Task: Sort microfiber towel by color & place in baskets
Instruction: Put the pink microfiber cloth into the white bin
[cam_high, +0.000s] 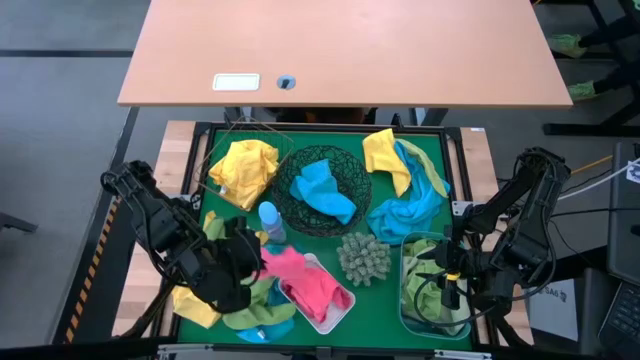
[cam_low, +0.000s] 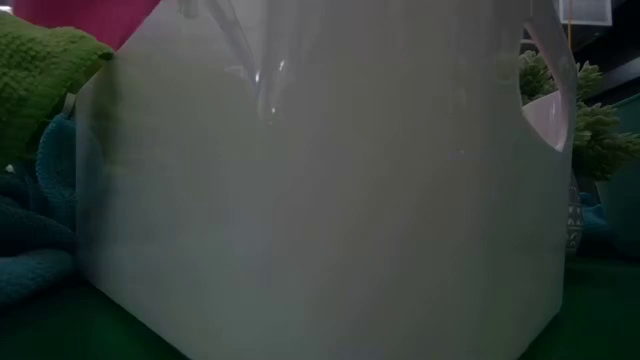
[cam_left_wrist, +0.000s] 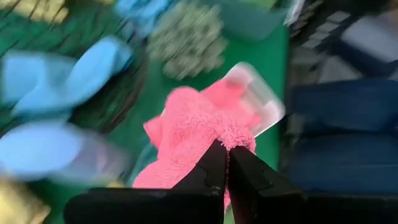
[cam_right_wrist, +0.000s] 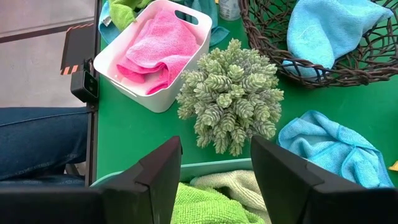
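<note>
My left gripper (cam_high: 252, 264) is shut on a pink towel (cam_high: 290, 268) just left of the white tub (cam_high: 340, 312), which holds more pink cloth (cam_right_wrist: 155, 53). My right gripper (cam_right_wrist: 214, 180) hangs open, touching nothing, above the translucent blue tub (cam_high: 410, 305) with lime green towels (cam_right_wrist: 199, 208) in it. The black mesh bowl (cam_high: 355, 180) holds a blue towel (cam_high: 322, 190). A yellow towel (cam_high: 245, 165) lies far left. Yellow, green and blue towels (cam_high: 405, 185) are heaped at far right. Green, yellow and blue towels (cam_high: 250, 310) lie under the left arm. My left gripper pinches a bunched part of the pink towel (cam_left_wrist: 233, 142) between its two shut fingers (cam_left_wrist: 211, 165). The rest of the cloth spreads out slack beyond the fingers toward the white tub (cam_left_wrist: 264, 99). One layer or several, I cannot tell.
A spiky grey-green ball (cam_high: 362, 258) sits between the white tub and the blue tub. A small blue bottle (cam_high: 270, 222) stands beside the black bowl. The low view is filled by the white tub's wall (cam_low: 320, 200). A person's jeans-clad leg (cam_right_wrist: 37, 143) shows beyond the table's near edge.
</note>
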